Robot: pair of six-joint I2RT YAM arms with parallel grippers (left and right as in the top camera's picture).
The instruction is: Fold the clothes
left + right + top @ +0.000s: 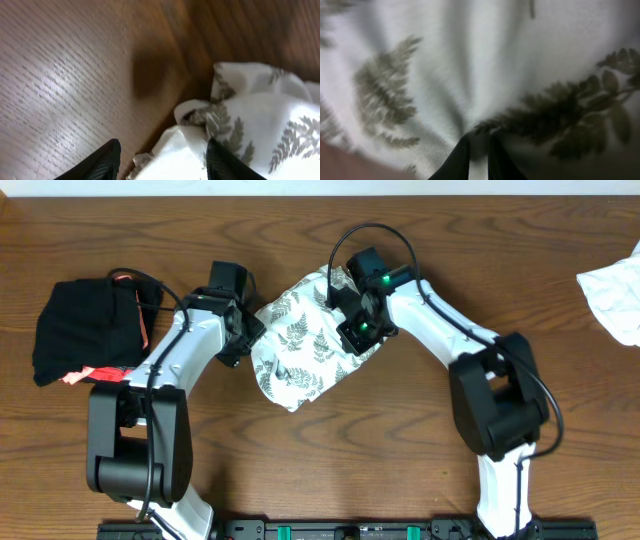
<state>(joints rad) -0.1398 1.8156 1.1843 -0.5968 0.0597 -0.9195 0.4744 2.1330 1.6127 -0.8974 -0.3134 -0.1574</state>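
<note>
The clothes [300, 350], a white dress with a grey-green fern print, lie bunched in a heap at the middle of the table. My left gripper [243, 332] is at the heap's left edge. In the left wrist view it [162, 162] stands open, with a white hem of the clothes [260, 125] lying between the fingers and a gap to the left finger [100, 165]. My right gripper [357, 330] is at the heap's upper right. In the right wrist view its fingers [479, 150] are shut on a raised fold of the clothes [485, 75], which fill that view.
A black bundle with coral-pink trim [85, 330] lies at the left, close to the left arm. A plain white cloth [615, 295] lies at the right edge. Bare wooden table [400, 440] shows around the heap.
</note>
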